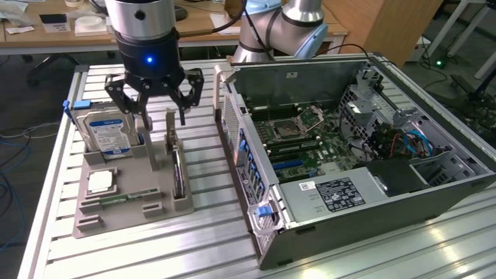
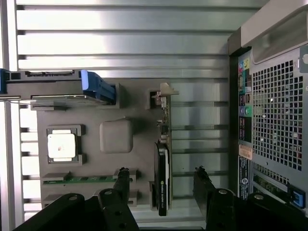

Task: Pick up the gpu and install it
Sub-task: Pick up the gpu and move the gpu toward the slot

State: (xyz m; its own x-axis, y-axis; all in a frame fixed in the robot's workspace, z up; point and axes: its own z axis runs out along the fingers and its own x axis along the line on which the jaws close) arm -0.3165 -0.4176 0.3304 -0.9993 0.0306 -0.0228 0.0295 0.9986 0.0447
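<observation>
— On the counter [image 1: 220, 253], where's the gpu [image 1: 178, 174]?
— Standing on edge in the gray tray [image 1: 116, 216], beside the open computer case [image 1: 387, 216]. Fingers [image 2: 121, 180] hover above, spread wide to either side, gripping nothing.

Slotted aluminium-profile table [image 1: 209, 250], silver: bears a grey moulded parts holder [image 1: 143, 181] toward the exterior view's left and, just beside it, an open desktop computer case [image 1: 387, 218] lying on its side, interior facing up.
</observation>
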